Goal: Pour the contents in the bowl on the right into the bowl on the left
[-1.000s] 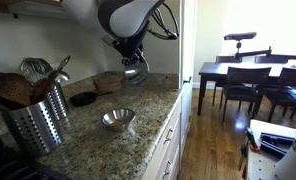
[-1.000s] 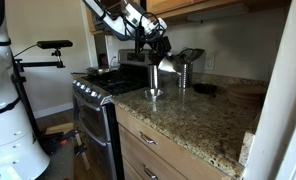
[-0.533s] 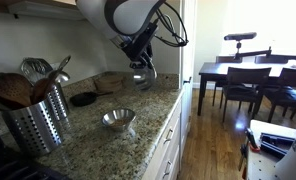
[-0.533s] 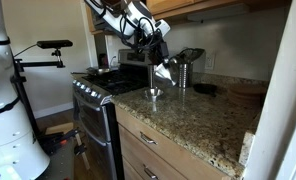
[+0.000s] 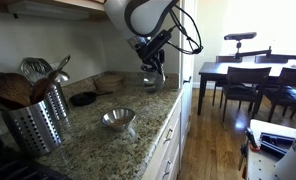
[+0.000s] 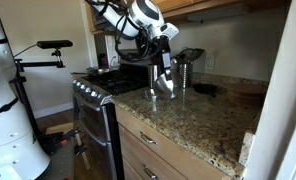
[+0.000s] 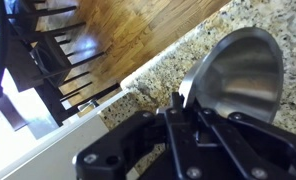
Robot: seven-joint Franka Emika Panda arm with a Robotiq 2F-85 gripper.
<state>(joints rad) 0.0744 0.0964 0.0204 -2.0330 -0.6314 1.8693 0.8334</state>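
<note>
My gripper [image 5: 149,63] is shut on the rim of a shiny steel bowl [image 5: 154,79], which hangs tilted above the granite counter near its far end. In the wrist view the fingers [image 7: 181,99] pinch the bowl's [image 7: 238,68] edge and its bare metal inside faces the camera. A second steel bowl [image 5: 117,119] stands upright on the counter, nearer the utensil holder, apart from the held one. In an exterior view the held bowl [image 6: 166,84] hangs just beside and above the standing bowl [image 6: 153,94], under the gripper [image 6: 164,58].
A perforated steel utensil holder [image 5: 38,118] with wooden spoons stands at the counter's near end. A woven basket [image 5: 110,78] and a dark disc [image 5: 83,98] lie by the wall. The counter's edge [image 5: 166,118] drops to wooden floor; a stove [image 6: 96,82] adjoins it.
The arm has carried the held bowl along the counter, away from the wall and toward the counter's outer edge, and a little lower. The standing bowl has not moved.
</note>
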